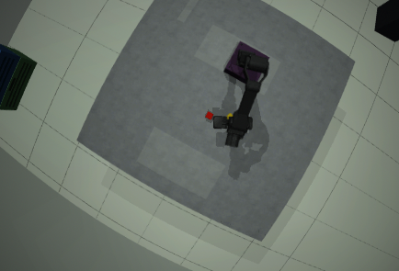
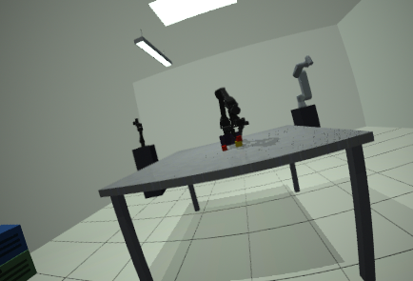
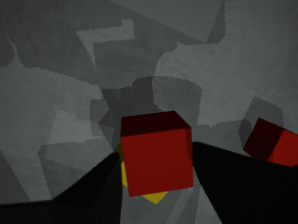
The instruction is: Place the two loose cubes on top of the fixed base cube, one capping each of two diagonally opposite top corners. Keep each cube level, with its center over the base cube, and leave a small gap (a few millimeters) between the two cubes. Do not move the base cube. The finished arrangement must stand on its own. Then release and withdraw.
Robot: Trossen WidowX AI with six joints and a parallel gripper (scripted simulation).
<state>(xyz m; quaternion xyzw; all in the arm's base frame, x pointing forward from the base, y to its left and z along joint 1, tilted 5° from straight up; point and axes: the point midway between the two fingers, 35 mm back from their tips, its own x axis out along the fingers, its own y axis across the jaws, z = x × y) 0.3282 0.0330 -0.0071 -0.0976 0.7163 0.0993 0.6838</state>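
Black fingers stand slightly apart, unclamped, either side of upper red cube (image 2: 239, 138) (image 3: 157, 165). Below it, yellow base cube (image 1: 230, 116) (image 2: 239, 145) (image 3: 156, 198), mostly covered in wrist view. Other red cube (image 1: 209, 116) (image 2: 225, 148) (image 3: 285, 147) sits nearby on grey table (image 1: 161, 86) (image 2: 190, 175) (image 3: 250, 55). Farther out, arm stands on purple base plate (image 1: 243, 46).

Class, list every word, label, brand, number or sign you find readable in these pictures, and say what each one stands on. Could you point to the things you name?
There are none to read.
The red cubes (image 3: 157, 162) and the yellow cube (image 3: 156, 197) show only plain colour.
The table (image 1: 152, 77) (image 2: 190, 170) shows pale patches, no lettering.
The crates (image 1: 23, 84) (image 2: 14, 244) show dark slots, no legible text.
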